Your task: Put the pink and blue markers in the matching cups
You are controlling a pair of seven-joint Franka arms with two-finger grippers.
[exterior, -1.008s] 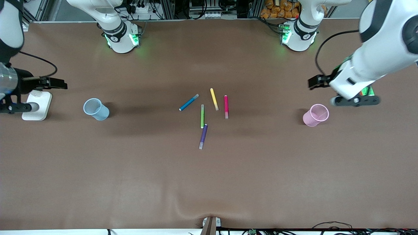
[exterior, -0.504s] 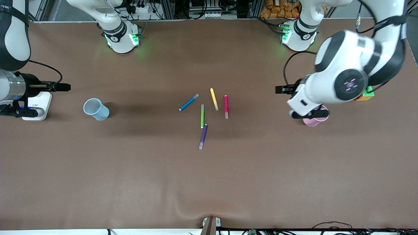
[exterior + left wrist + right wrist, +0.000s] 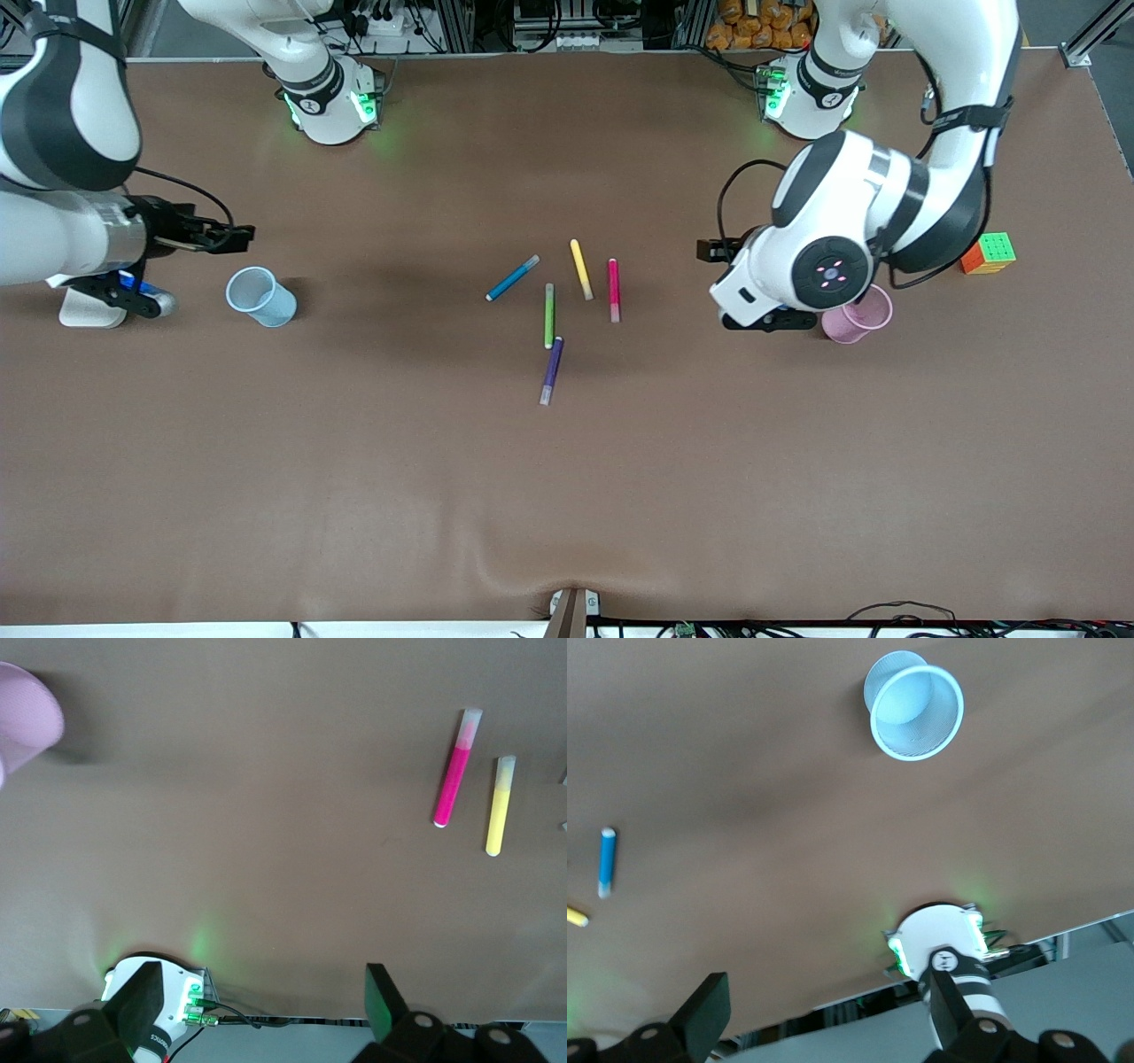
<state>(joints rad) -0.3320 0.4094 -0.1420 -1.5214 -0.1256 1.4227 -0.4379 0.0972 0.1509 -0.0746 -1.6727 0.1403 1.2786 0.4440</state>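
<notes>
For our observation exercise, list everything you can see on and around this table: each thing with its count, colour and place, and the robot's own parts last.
Slim pink marker: one, magenta with pale cap end, table middle, beside the yellow one.
Slim blue marker: one, bright blue, toward the right arm's end of the cluster.
Yellow marker: one, yellow, between blue and pink.
Green marker: one, green, nearer the camera than the yellow.
Purple marker: one, dark purple, nearest the camera.
Translucent light blue cup: one, right arm's end.
Translucent light pink cup: one, left arm's end, partly hidden.
Puzzle cube: one, multicoloured, left arm's end.
White block: one, right arm's end.
Left gripper: open, above table beside pink cup.
Right gripper: open, near blue cup.
</notes>
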